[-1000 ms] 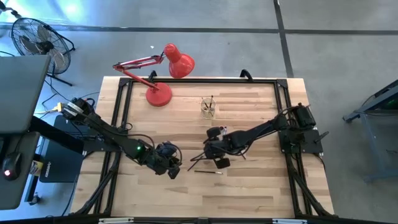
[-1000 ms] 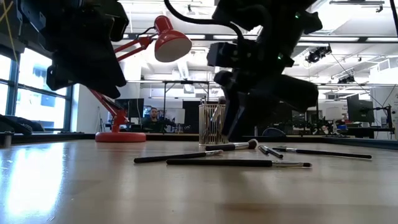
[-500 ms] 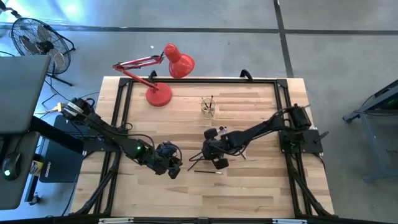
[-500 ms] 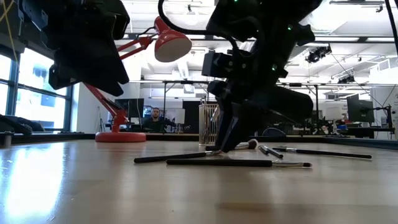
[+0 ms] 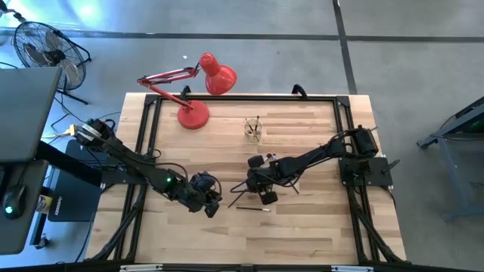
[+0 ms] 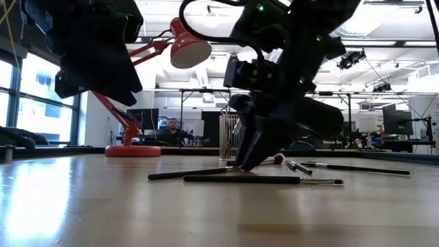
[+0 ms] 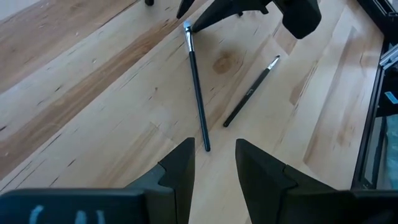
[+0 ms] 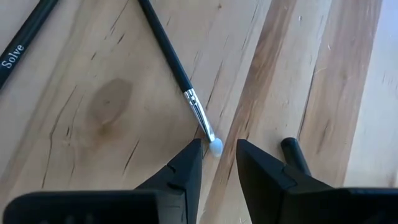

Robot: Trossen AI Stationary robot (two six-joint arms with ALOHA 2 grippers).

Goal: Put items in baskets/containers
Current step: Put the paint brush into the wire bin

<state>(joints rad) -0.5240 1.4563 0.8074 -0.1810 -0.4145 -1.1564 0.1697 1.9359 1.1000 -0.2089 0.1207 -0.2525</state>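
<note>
The right gripper [image 8: 216, 163] is pointing down at the wooden tabletop [image 5: 302, 234] near its middle, its two dark fingers [image 8: 186, 167] standing narrowly apart and straddling the white bristle tip of a thin black-handled brush [image 8: 175, 67]; a closed grip on it is not showing. In the low view the right gripper [image 6: 248, 165] is touching down at that brush's [image 6: 195, 173] tip end. A second thin dark brush [image 6: 264, 180] is lying just beside it, toward the tabletop's near edge, and more brushes [image 6: 357, 168] are lying near the gripper. The small gold wire-barred cup [image 5: 253, 131], holding a few upright brushes, is standing toward the far edge, beside the red desk lamp [image 5: 198, 91]. The left gripper [image 7: 211, 163] is hovering left of centre, fingers apart and empty.
</note>
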